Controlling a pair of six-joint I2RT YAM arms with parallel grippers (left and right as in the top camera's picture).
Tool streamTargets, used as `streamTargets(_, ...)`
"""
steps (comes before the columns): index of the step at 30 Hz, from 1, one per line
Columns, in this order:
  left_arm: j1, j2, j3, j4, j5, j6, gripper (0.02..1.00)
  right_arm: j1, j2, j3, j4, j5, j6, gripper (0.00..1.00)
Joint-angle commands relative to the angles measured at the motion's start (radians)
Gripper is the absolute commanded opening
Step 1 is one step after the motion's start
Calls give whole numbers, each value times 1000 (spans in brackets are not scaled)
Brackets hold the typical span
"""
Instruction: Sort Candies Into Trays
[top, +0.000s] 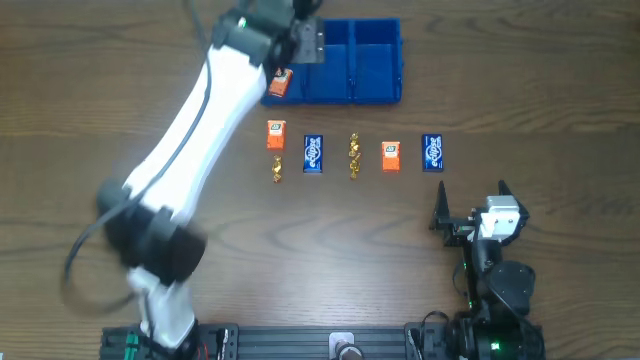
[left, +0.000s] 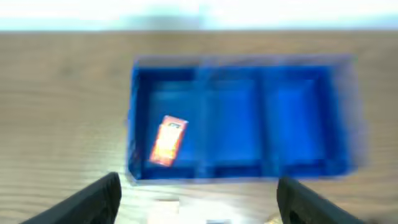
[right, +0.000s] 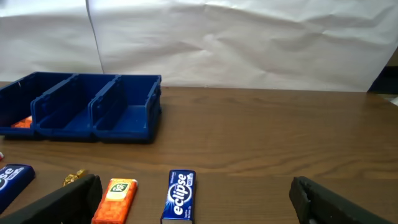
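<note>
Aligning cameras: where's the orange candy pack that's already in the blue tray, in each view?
Top view: orange candy pack in the left end compartment of the blue three-compartment tray, by its near edge.
Left wrist view: the pack lies flat in that end compartment.
Right wrist view: the pack shows partly, same compartment.
Shared landmark: that tray.

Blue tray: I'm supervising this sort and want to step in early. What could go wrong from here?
1. The loose orange box lies close to a gold candy; the left fingers closing on one may nudge the other.
2. The blue tray has three narrow compartments, with a sorted orange box in the end one; an off-centre release could land in the wrong compartment.
</note>
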Motion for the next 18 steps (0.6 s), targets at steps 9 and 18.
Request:
streamTargets(9,-8,-144,-740,322,5,-154,796,8,-5,-4,-5,-9,-15,998)
streamTargets(18,51,2,-740,403,111,-115,803,8,-5,-4,-5,-8,-15,998)
